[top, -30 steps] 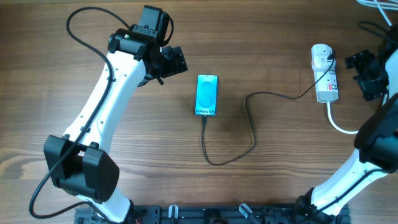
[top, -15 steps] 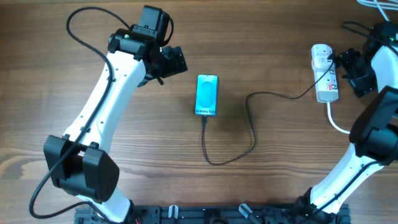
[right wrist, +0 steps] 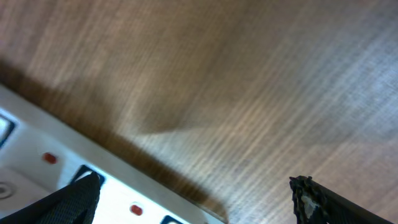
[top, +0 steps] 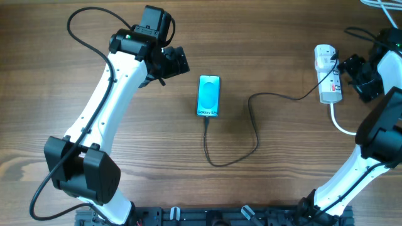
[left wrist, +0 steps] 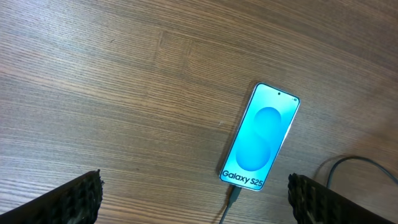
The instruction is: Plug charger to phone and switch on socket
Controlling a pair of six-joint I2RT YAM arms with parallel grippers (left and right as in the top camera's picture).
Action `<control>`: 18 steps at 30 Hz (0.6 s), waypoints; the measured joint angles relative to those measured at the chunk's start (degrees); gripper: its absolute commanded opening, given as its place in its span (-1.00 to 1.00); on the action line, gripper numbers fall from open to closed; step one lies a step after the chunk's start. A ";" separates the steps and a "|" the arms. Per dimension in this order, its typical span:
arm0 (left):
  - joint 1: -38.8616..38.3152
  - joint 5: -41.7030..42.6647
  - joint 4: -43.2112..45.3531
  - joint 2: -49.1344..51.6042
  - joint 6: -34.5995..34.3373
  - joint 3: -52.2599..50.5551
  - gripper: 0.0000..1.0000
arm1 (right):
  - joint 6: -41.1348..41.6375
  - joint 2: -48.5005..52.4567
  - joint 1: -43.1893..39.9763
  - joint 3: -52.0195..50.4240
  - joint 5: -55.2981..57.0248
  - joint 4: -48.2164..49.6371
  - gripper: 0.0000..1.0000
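Observation:
The phone [top: 208,95] lies flat mid-table, its cyan screen lit, and also shows in the left wrist view [left wrist: 261,137]. The thin black charger cable [top: 254,135] is plugged into the phone's bottom edge [left wrist: 231,198], loops right and runs up to the white socket strip [top: 329,78] at the far right. My left gripper [top: 174,61] is open and empty, up-left of the phone. My right gripper [top: 355,68] is open and empty, close beside the socket's right side. The socket's face with red marks shows at the lower left of the right wrist view [right wrist: 56,180].
The socket's thick white cord [top: 342,125] curves down and right from the strip toward my right arm. White cables [top: 380,7] lie at the top right corner. A black rail [top: 213,216] runs along the front edge.
My right gripper has moved left and a little down, from right of the socket to close beside it. The left arm, phone and cable have not moved.

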 measured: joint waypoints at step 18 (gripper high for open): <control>0.02 0.00 0.00 0.00 -0.02 0.00 1.00 | -2.14 0.00 0.00 -0.22 -1.70 0.61 1.00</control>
